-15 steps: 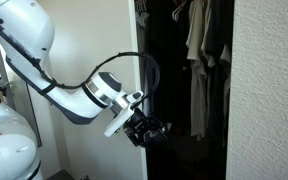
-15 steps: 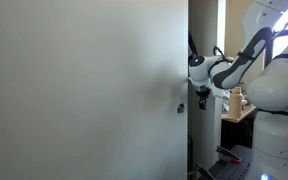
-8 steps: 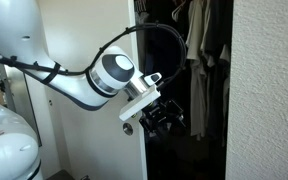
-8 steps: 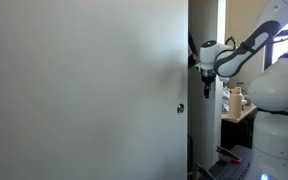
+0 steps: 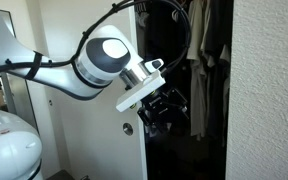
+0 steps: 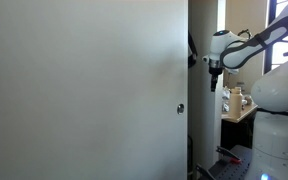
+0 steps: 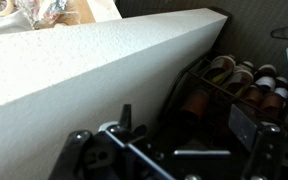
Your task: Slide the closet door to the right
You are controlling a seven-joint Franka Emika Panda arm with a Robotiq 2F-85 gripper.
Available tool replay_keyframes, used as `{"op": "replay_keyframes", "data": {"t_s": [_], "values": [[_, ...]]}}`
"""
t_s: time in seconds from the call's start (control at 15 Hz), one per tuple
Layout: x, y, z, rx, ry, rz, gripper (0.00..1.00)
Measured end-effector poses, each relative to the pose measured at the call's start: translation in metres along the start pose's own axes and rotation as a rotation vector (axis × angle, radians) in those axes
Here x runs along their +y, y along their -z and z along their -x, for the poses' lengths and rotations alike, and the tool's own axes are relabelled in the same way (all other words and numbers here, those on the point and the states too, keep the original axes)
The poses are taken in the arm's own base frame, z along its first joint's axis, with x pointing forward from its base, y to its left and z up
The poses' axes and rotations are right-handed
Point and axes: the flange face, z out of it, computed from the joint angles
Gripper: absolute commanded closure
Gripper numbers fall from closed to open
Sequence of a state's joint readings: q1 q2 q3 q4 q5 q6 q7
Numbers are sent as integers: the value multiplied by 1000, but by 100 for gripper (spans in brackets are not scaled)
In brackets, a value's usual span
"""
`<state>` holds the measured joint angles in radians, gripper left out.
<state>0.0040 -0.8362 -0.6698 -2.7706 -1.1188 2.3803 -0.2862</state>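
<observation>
Since a second ago the arm has swung upward, and the pincer has left the height of the door pull and moved off the door edge. In an exterior view, the white arm (image 5: 99, 62) reaches in from the left across the closet door (image 5: 92, 142), a plain white panel with its small round pull (image 5: 127, 128) near its right edge. Just right of that edge the black pincer (image 5: 164, 112) hangs in the dark closet opening, with hanging clothes (image 5: 199, 40) behind it and a rough textured wall (image 5: 269, 90) farther right. From the opposite side, the door fills the left of the view and the pincer hangs apart from it, above the pull. The wrist view shows a shoe rack (image 7: 234, 85) at right. The pincer is fully open; nothing is seen in its grip.
</observation>
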Motion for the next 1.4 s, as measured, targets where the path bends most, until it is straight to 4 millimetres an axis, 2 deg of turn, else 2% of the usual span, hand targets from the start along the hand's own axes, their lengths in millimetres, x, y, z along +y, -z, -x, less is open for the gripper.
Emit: {"op": "replay_keyframes", "data": {"t_s": [0.4,0.67,1.07,1.4], "values": [[0,1,2,13,-14,-20,0],[-3,4,3,111,-14,-201,0],[-7,48,35,270,-15,-503,0],[-9,94,61,284,-35,-628,0]]}}
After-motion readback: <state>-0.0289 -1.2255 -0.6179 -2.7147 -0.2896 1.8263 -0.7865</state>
